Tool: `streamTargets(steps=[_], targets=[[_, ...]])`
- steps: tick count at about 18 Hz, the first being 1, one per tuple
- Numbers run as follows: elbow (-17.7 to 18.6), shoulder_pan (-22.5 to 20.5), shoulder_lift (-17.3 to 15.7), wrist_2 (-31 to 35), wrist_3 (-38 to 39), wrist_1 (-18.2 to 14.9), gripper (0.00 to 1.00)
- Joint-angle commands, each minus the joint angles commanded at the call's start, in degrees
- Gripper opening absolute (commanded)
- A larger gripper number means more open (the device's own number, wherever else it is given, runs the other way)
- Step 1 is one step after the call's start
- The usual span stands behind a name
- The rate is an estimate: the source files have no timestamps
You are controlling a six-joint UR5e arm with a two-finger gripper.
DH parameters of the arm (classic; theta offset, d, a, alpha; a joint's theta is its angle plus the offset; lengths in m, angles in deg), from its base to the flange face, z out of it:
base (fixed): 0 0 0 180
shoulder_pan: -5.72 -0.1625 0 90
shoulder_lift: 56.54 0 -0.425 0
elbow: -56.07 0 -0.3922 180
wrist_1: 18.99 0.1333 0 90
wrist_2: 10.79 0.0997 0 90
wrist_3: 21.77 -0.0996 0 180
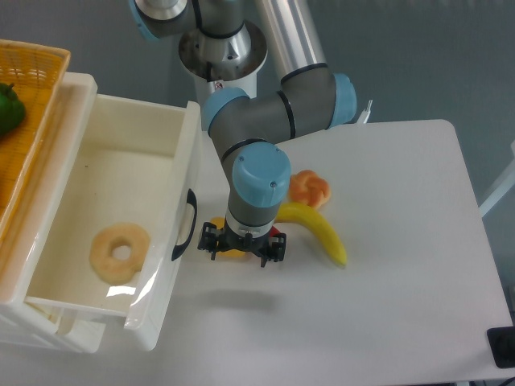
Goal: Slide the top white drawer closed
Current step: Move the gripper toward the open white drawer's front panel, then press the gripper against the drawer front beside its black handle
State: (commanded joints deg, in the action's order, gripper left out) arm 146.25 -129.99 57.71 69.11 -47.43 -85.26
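The top white drawer [121, 161] stands pulled out at the left, and its glossy front panel [181, 233] carries a curved black handle [189, 225]. A pale ring-shaped pastry [121, 252] lies inside it. My gripper [241, 248] points down at the table just right of the handle, a short gap from the front panel. Its black links are splayed to both sides, so it looks open. It holds nothing that I can see. The fingertips show below the wrist.
A banana [322, 233] and an orange bun-like item [310, 189] lie right of the gripper. Small yellow [233, 252] and red [277, 233] pieces show under it. A wicker basket [32, 88] with a green item [8, 108] sits on the cabinet. A black object [503, 347] is at the table's front right corner.
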Motion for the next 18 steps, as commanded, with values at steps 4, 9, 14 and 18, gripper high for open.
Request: streamTargets(steps=[4,9,14,18], targets=[[-0.09,0.26,-0.18,-0.09,0.00,-0.35,1.00],[0.00,0.35,-0.35,-0.44,0.00,-0.44,1.00],[-0.09,0.97,-0.53,-0.80,0.00,-0.44,1.00],[-0.09,1.23,-0.88,-0.88,0.00,-0.61,1.00]])
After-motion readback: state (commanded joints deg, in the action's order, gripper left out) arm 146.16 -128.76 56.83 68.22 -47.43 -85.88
